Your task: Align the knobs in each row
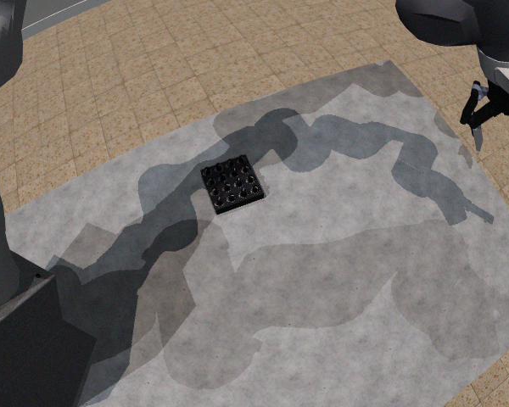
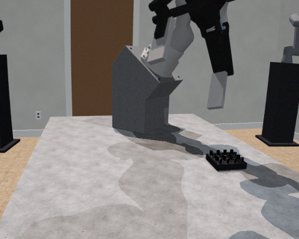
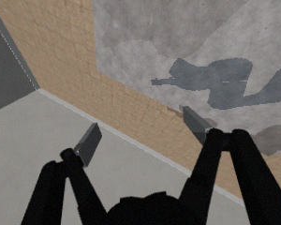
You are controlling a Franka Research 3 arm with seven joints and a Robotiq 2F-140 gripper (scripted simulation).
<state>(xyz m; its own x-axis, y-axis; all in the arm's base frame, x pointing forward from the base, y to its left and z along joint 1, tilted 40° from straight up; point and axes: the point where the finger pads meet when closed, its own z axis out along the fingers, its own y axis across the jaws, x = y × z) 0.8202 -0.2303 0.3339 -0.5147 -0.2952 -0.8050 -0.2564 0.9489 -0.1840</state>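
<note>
The black knob box (image 1: pixel 242 203) (image 2: pixel 230 167) stands flat on the table (image 1: pixel 333 280) (image 2: pixel 92 179), near its far edge in the top view and at the right in the exterior view. Its short black knobs (image 1: pixel 232 198) (image 2: pixel 231 151) stand up in a four-by-four grid. Their white lines, marks and printed names are too small to read, and I cannot tell which side is the rear. My gripper (image 2: pixel 185 82) (image 3: pixel 140 122) is open and empty, high above the table and well away from the box. In the top view it is partly visible at the upper right. The box is outside the wrist view.
My arm's grey pedestal (image 1: pixel 30 342) (image 2: pixel 129 97) stands at the table's end. Arm shadows fall across the table and part of the box. Other robots on dark stands (image 2: pixel 282 102) (image 2: pixel 0 100) are in the background, beyond the table. The wrist view shows floor (image 3: pixel 131 105), wall and the table's edge.
</note>
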